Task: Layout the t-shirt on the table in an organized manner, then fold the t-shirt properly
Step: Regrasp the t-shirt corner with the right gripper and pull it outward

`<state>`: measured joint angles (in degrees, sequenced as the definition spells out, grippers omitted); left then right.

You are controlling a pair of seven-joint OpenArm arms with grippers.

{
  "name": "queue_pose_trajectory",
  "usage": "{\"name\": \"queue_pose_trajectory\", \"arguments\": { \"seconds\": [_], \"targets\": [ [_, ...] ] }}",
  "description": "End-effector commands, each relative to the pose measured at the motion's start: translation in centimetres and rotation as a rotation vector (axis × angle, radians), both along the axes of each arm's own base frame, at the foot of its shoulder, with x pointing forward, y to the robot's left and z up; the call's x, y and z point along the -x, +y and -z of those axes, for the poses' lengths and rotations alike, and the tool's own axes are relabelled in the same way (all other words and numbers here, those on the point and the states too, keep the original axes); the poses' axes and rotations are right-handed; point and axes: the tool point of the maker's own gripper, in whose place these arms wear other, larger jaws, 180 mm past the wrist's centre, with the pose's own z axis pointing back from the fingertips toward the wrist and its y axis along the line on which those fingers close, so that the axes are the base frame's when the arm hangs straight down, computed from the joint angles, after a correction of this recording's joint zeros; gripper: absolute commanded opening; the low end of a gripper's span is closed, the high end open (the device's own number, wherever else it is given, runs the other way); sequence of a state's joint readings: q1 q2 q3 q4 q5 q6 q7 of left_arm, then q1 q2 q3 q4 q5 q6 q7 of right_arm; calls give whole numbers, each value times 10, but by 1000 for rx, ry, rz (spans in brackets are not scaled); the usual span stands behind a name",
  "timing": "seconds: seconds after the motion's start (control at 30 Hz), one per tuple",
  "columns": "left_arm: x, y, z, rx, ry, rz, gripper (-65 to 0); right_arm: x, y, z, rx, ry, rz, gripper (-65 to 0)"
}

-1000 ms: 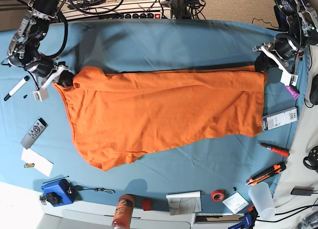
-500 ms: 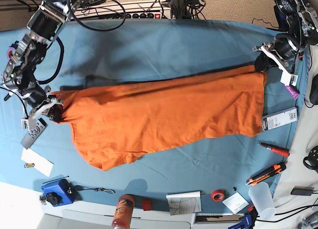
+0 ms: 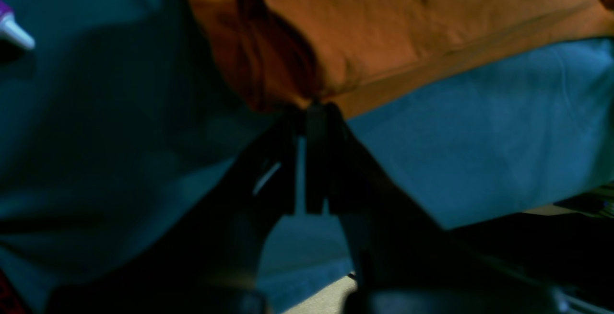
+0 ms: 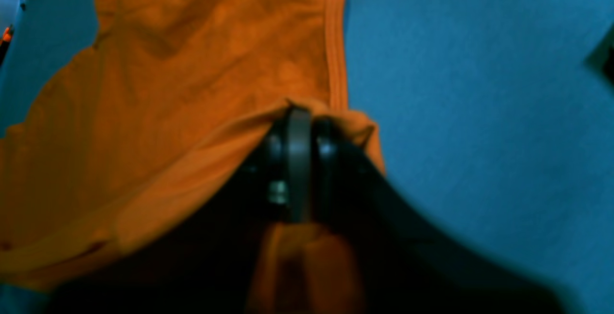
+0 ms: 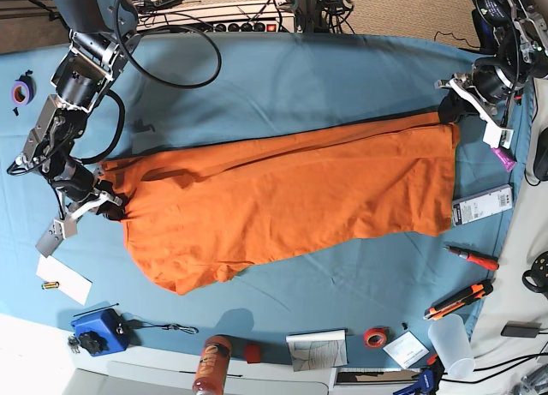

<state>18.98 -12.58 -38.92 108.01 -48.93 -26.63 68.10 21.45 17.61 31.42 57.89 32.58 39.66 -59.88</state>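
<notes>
The orange t-shirt (image 5: 291, 198) lies stretched across the table (image 5: 300, 78), the left gripper (image 5: 451, 110) and apparently the right gripper (image 5: 111, 208) each pinching a corner.

Base view overhead, whole table (image 5: 282, 69); both wrist views close, low (probably oblique), sharing t-shirt (image 5: 282, 198).

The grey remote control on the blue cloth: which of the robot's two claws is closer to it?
Right. The right gripper pinches the t-shirt corner just beside the remote control; the left gripper holds the shirt's opposite end, across the table.
</notes>
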Motion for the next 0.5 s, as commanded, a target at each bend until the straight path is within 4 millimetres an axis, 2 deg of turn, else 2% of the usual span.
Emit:
{"name": "queue_pose_trajectory", "arguments": {
  "seconds": [0.0,0.07,0.2,0.37,0.47],
  "targets": [
    [-5,4,-10,-16,-35,8,-650,-13,-8,-26,-4,-73,7,-517],
    [-5,3,-9,-16,-32,8,-650,-12,-7,-31,-37,-80,-1,-453],
    [-5,3,-9,-16,-33,8,-650,-16,-14,-62,-126,-170,-2,-452],
    [-5,3,-9,-16,-33,9,-650,-9,-52,-104,-112,-272,73,-452],
    [-5,3,-9,-16,-33,9,-650,8,-75,-111,-114,-279,138,-452]
  ]
}}
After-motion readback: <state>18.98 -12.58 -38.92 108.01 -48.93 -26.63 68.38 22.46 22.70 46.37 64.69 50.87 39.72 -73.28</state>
